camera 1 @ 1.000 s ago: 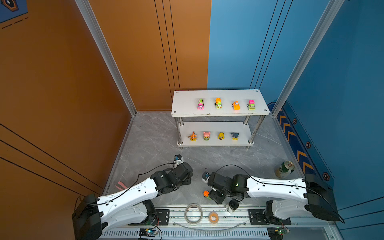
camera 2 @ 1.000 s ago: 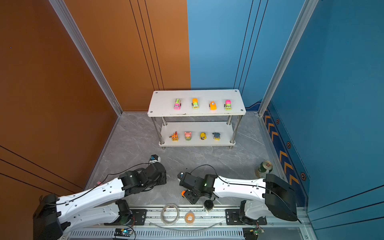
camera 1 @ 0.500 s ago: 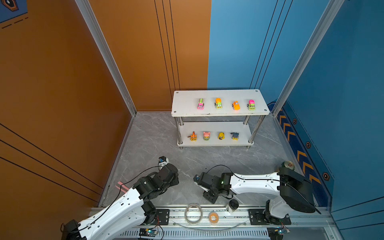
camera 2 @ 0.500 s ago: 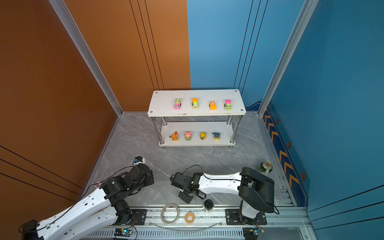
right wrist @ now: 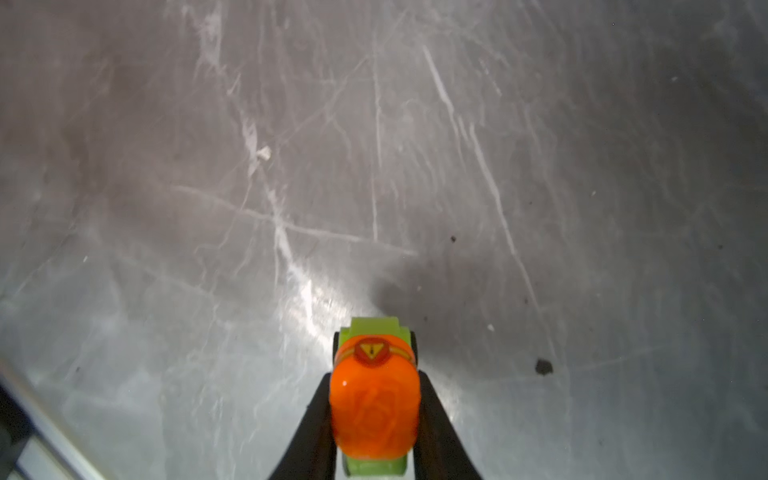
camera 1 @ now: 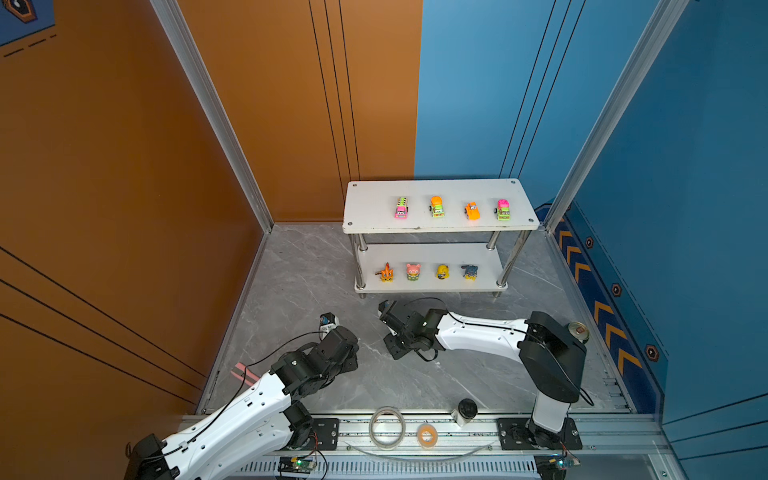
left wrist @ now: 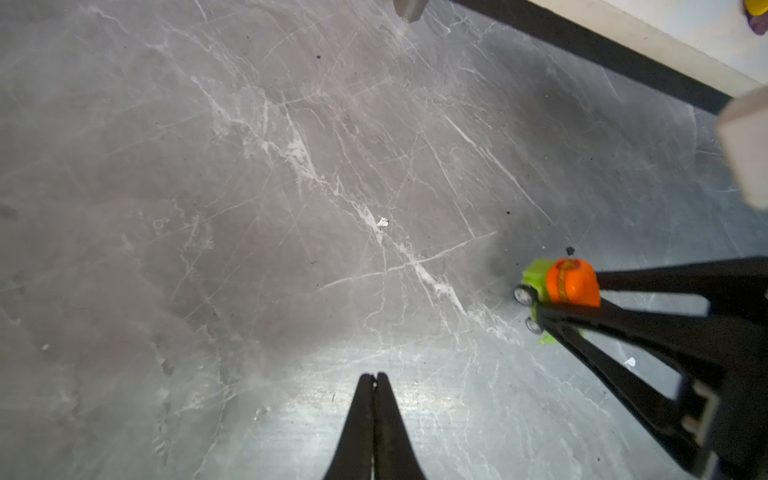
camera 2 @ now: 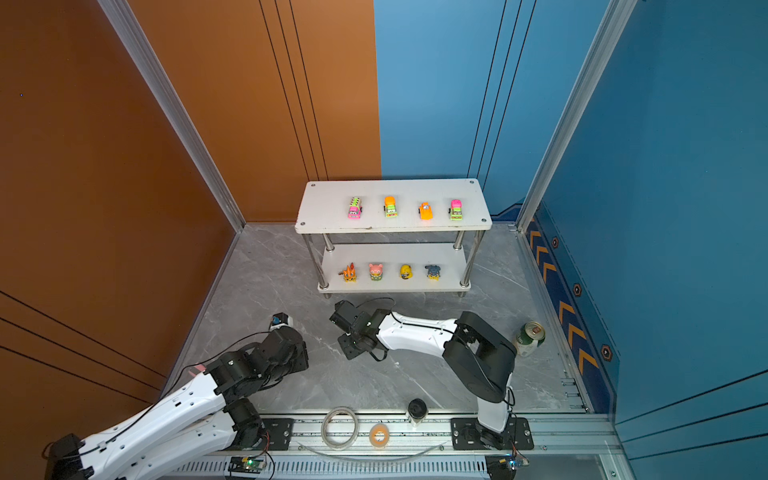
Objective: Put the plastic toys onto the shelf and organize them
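Orange-and-lime car sits clamped in the right gripper, low over the grey surface at six o'clock of the shelf. The left gripper is pressed together, empty.

4 cars on shelf top, 4 figurines on lower board, 1 car before shelf

bench: grey marbled top, scratched, a few dark specks in the wrist views
rail: aluminium, along the near edge of the bench
clear tape roll: large, lying flat on the rail
orange tape roll: smaller, flat, just beside the clear one
black-capped cylinder: upright at the rail's inner edge
green can: upright on the bench, near the blue wall
orange wall: left side, meets the blue at the back
chevron strip: orange arrows along the blue wall's foot
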You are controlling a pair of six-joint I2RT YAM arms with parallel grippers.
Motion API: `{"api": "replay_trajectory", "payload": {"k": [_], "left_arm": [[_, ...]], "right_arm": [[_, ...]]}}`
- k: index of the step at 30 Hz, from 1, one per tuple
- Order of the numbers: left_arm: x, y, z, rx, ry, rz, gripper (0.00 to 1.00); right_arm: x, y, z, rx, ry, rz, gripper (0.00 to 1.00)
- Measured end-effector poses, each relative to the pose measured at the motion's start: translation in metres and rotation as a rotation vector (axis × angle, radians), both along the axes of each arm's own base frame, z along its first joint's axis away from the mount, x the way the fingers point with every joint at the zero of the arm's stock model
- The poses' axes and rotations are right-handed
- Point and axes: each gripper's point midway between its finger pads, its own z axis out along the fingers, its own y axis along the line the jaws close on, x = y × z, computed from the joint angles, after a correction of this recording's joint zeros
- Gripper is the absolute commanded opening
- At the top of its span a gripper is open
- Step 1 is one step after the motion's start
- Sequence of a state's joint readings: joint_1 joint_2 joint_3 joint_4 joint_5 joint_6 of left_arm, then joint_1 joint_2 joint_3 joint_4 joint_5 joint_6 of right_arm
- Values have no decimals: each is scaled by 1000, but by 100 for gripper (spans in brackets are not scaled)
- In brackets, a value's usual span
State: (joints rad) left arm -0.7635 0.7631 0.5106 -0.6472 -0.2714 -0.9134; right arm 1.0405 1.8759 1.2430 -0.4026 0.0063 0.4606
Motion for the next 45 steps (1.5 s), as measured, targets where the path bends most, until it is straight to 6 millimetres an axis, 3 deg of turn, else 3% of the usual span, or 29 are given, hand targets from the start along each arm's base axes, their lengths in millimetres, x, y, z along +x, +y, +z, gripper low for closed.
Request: {"api": "replay_trajectory", "payload": {"k": [3, 5, 7, 12, 15, 20, 24, 25, 26, 27, 33, 39, 41, 43, 45], "left_arm": [[0, 0, 0, 4, -1, -7, 23], [0, 0, 0, 6, 0, -13, 42], [0, -1, -2, 7, 5, -15, 51], [2, -8, -13, 39, 46, -41, 54], [6, -18, -13, 57, 60, -69, 59], [20, -60, 0, 77, 45, -169, 60], [30, -96, 3, 102, 39, -237, 71], [31, -103, 2, 110, 39, -252, 75], [32, -109, 0, 118, 42, -263, 90], [32, -114, -3, 126, 47, -270, 98], [32, -126, -27, 202, 92, -285, 98], [45, -135, -41, 261, 102, -250, 99], [45, -135, -42, 269, 98, -234, 92], [45, -134, -44, 273, 97, -215, 73], [46, -134, -45, 270, 97, -189, 67]], "right_arm": [[4, 3, -15, -20, 6, -45, 27], [7, 6, -13, -9, -3, -69, 36], [7, 6, -12, -6, -6, -88, 40], [8, 1, -8, 14, -25, -121, 46], [8, -11, 12, 59, -51, -141, 53], [19, -44, 71, 184, -149, -215, 56], [27, -82, 92, 227, -207, -294, 56], [27, -94, 94, 227, -218, -315, 56], [28, -104, 94, 227, -224, -336, 56], [28, -115, 94, 223, -230, -355, 57], [28, -163, 86, 211, -246, -451, 58], [26, -175, 86, 220, -250, -472, 58], [26, -178, 84, 221, -246, -474, 58], [24, -181, 82, 222, -239, -476, 58], [24, -185, 80, 219, -238, -480, 58]]}}
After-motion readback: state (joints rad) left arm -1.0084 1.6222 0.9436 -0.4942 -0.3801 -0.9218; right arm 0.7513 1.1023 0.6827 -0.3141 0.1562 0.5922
